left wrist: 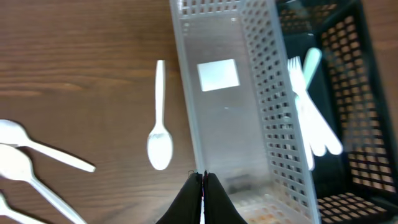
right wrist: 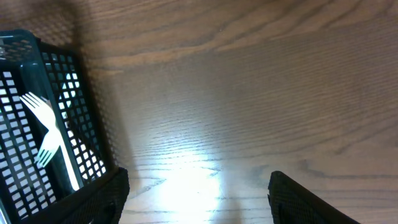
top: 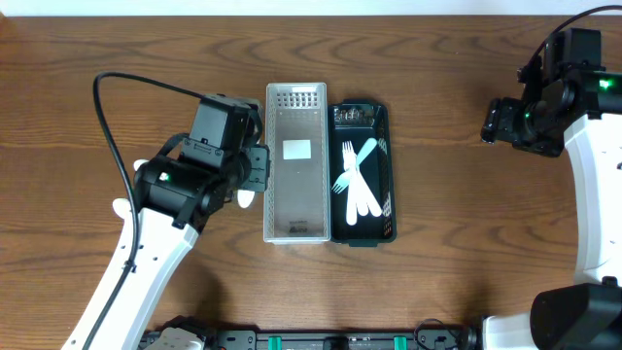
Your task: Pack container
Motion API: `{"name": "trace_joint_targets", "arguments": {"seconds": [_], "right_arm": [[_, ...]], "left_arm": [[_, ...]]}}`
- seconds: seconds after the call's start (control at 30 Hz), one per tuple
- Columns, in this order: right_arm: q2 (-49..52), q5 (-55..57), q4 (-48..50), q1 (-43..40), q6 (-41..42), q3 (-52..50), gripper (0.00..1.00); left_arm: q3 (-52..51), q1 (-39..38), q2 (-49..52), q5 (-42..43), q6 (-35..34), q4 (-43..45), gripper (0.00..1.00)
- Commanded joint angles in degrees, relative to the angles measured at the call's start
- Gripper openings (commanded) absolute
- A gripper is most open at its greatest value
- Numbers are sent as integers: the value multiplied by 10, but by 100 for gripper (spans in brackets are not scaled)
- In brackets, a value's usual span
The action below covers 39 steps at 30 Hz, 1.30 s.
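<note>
A clear perforated basket [top: 269,165] stands mid-table with only a white label in it. A black mesh basket [top: 391,165] sits against its right side and holds white plastic forks [top: 358,180]. My left gripper [top: 257,163] is at the clear basket's left wall. In the left wrist view its fingers [left wrist: 203,177] are pressed shut with nothing visible between them, tips at the clear basket's [left wrist: 273,93] near left rim. A white spoon [left wrist: 160,146] lies on the table just left of the basket. My right gripper [right wrist: 199,193] is open and empty over bare wood, right of the black basket [right wrist: 87,124].
More white spoons [left wrist: 25,149] lie on the table at the far left of the left wrist view. The forks [left wrist: 311,118] show through the black basket's open top. The right arm [top: 525,112] is at the far right of the table.
</note>
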Motion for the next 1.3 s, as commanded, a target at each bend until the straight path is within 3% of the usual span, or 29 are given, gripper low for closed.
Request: {"name": "trace_joint_targets", "arguments": {"seconds": [0.0,0.2,0.27,0.4,0.5,0.77,1.0,1.27], "right_arm": [[0,-4,0,5,-9,-3,75],[0,-4,-2,5,-9,-3,75],[0,-4,-3,5,-9,-3,75],[0,-4,-9,5,-9,-3,75],[0,-4,-11,5,-9,-3,75],[0,-4,-11,5,-9,-3,75],[0,-3,-11,5,-9,-3,75],[0,-3,-8,5,-13,-3,75]], "left_arm": [[14,0,-1,-60,14,-2,6],[14,0,-7,-68,65,-12,6],[14,0,-6,-68,99,-19,20],[14,9,-6,-91,152,-30,71],[14,43,-1,-93,154,-19,84],[41,139,78,-62,179,11,85],[108,149,199,-62,200,7,87],[111,149,299,-25,214,14,88]]}}
